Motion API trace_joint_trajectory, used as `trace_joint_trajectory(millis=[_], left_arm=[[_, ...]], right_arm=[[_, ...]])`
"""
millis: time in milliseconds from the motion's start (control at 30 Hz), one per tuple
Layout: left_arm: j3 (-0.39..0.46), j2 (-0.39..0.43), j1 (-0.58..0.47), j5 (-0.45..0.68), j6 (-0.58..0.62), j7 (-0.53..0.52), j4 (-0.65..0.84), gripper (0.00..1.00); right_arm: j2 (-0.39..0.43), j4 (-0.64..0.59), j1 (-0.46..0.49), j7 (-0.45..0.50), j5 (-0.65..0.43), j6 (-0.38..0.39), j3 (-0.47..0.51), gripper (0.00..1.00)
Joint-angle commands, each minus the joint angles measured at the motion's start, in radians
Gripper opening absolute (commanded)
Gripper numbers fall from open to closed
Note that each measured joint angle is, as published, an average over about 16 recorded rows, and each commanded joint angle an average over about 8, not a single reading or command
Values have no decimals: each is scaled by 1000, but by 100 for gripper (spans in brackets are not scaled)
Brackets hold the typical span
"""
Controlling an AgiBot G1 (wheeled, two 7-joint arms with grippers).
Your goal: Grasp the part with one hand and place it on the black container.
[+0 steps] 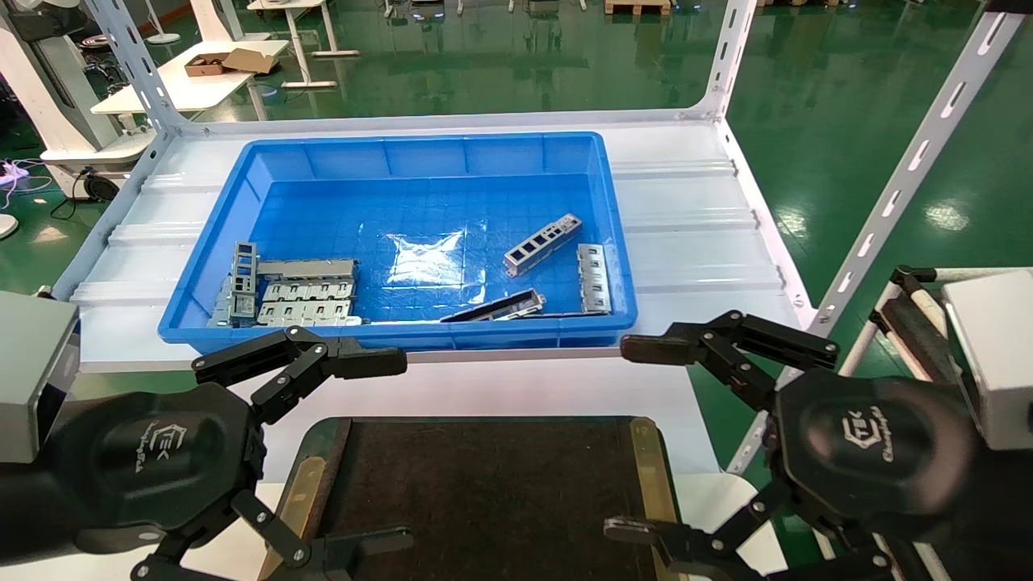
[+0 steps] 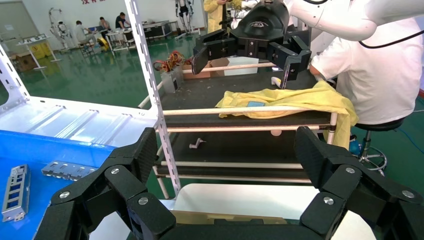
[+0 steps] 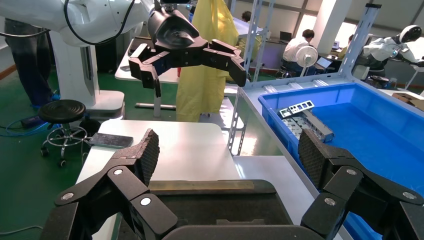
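Blue plastic walls of the bin (image 1: 242, 173) enclose a scatter of grey metal pieces, and the part (image 1: 542, 244) — a slim light-grey channel strip with a row of rectangular cut-outs — lies tilted on the bin floor, up ahead of the right gripper (image 1: 637, 440) and a little toward the robot's left of it. Just beside the part, nearer the bin's right wall, rests a shorter perforated plate (image 1: 593, 277); a dark narrow bar (image 1: 494, 307) lies by the near wall. A cluster of stacked plates (image 1: 307, 292) sits in the near-left corner, ahead of the left gripper (image 1: 387, 452).

Both grippers hang low at the front, each with fingers spread wide and nothing between them. The left one is at the left edge of the black container (image 1: 484, 484), the right one at its right edge, so the tray lies between the two, its dark felt surface bare and its brass-coloured side strips showing.

In the right wrist view the left gripper (image 3: 187, 52) shows farther off, spread as well. The part itself seems out of that view — the pieces seen there (image 3: 302, 120) look like the left-corner stack.
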Motion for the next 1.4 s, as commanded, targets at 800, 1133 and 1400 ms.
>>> trace_joint_trajectory(millis=[800, 1133, 1400], left_arm=[[0, 0, 0, 0, 0, 0, 0, 100], [0, 0, 0, 0, 1, 0, 0, 100], [4, 4, -5, 12, -16, -6, 1, 100]], right_arm=[[0, 0, 0, 0, 0, 0, 0, 100], [0, 0, 0, 0, 0, 0, 0, 100], [0, 0, 0, 0, 0, 0, 0, 100]])
